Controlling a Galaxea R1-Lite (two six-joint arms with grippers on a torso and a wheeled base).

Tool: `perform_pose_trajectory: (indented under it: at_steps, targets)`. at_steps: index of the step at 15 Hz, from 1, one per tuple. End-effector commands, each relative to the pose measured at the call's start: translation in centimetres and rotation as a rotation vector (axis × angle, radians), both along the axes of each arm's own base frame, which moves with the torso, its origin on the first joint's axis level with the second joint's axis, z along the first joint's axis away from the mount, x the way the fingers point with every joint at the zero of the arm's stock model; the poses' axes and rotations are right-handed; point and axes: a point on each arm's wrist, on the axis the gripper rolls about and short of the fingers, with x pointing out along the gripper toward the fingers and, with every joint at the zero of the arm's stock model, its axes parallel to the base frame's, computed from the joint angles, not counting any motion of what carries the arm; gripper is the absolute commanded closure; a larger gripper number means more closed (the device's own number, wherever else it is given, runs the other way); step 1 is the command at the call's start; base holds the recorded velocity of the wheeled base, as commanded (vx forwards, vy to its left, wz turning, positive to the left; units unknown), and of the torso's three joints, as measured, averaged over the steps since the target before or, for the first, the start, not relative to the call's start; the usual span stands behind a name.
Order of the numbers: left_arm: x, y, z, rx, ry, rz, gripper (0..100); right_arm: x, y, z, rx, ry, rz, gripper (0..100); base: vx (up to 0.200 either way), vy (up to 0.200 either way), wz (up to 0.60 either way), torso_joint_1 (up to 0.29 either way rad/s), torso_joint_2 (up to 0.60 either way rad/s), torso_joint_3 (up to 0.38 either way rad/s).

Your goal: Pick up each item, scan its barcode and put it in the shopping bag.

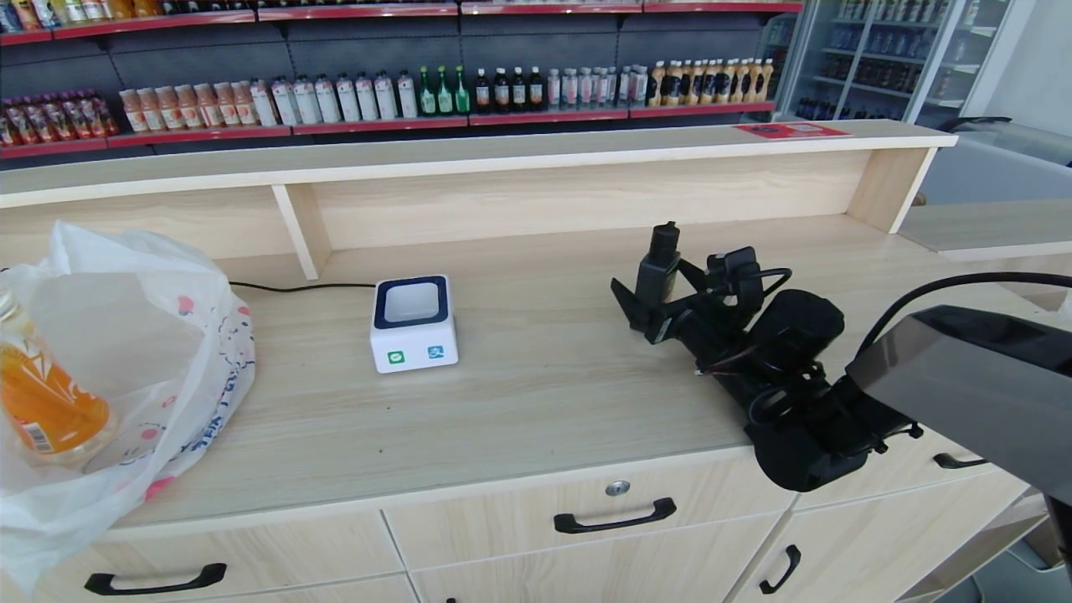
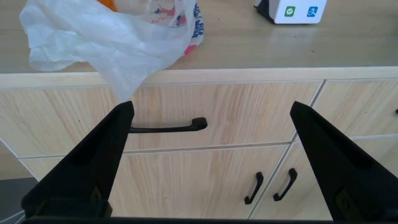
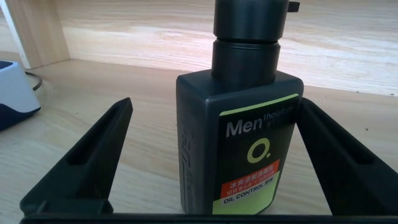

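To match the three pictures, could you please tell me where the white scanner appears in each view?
Head view: the scanner sits between shopping bag and dark bottle.
Left wrist view: the scanner on the counter beside the bag.
Right wrist view: the scanner on the counter left of the bottle.
Shared landmark: the wooden counter.

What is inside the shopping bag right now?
An orange drink bottle shows through the open mouth of the bag. Crumpled folds hide the rest of the inside, so other items cannot be ruled out.

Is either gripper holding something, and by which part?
Nothing is held. The right gripper stands open around the black bottle, with a gap on one side; the left gripper is open and empty.
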Motion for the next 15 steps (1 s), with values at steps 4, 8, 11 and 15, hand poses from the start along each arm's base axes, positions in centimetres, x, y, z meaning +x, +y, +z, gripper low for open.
perform_pose_trajectory:
  at_steps: [4,8,11,15]
  targets:
    - [0.0,0.0,0.0,0.000,0.000,0.000,0,-0.1,0.5,-0.2,0.003,0.005,0.015,0,0.000,0.000,0.00,0.000,0.00,0.000]
    - [0.0,0.0,0.0,0.001,-0.002,0.000,0,-0.3,1.2,-0.4,0.012,0.014,0.036,0,0.000,0.000,0.00,0.000,0.00,0.000]
    - [0.0,0.0,0.0,0.020,-0.002,0.000,0,-0.2,1.1,-0.5,0.018,0.017,0.036,0,0.000,0.000,0.00,0.000,0.00,0.000]
    - [0.0,0.0,0.0,0.023,-0.003,0.002,0,-0.3,1.7,-0.4,0.019,0.011,0.055,0,0.000,0.000,0.00,0.000,0.00,0.000]
